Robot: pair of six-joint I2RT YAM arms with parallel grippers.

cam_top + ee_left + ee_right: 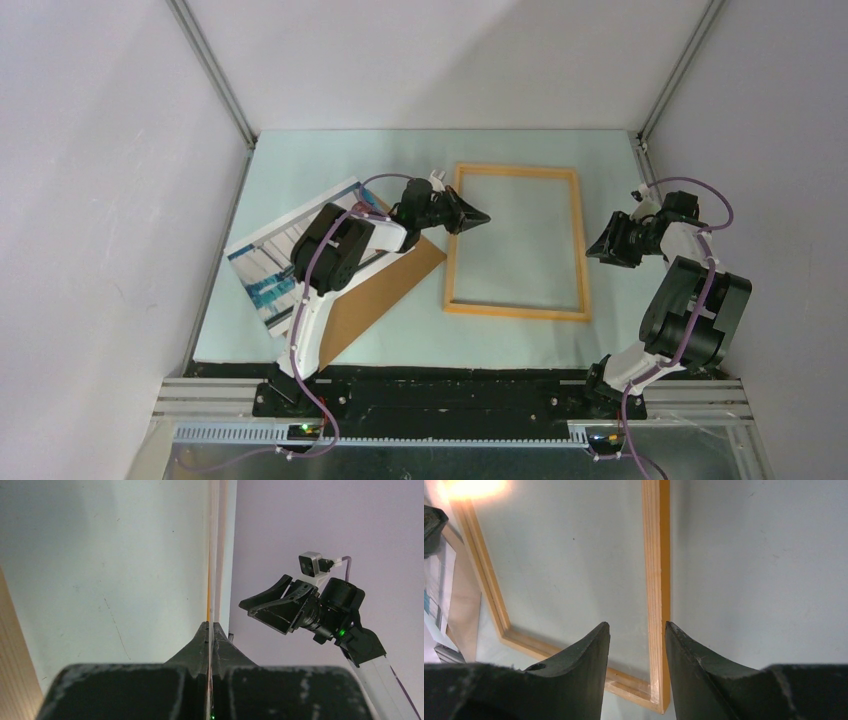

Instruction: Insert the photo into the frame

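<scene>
The photo (268, 262) is lying tilted at the left of the desk (330, 160), on a brown board (400, 280) and partly under the left arm, its long axis running diagonally. The left pincer (482, 216) is being held fully closed and empty, pointing away from the photo at the left rail of the frame (515, 172). The right pincer (597, 250) is being held half open by the right rail, gripping nothing.

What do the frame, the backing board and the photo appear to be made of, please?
The frame looks like light wood, grain lines showing, with an orange-yellow outer edge. The backing board seems matte brown cardboard or fibreboard. The photo appears printed paper, white-bordered.
</scene>
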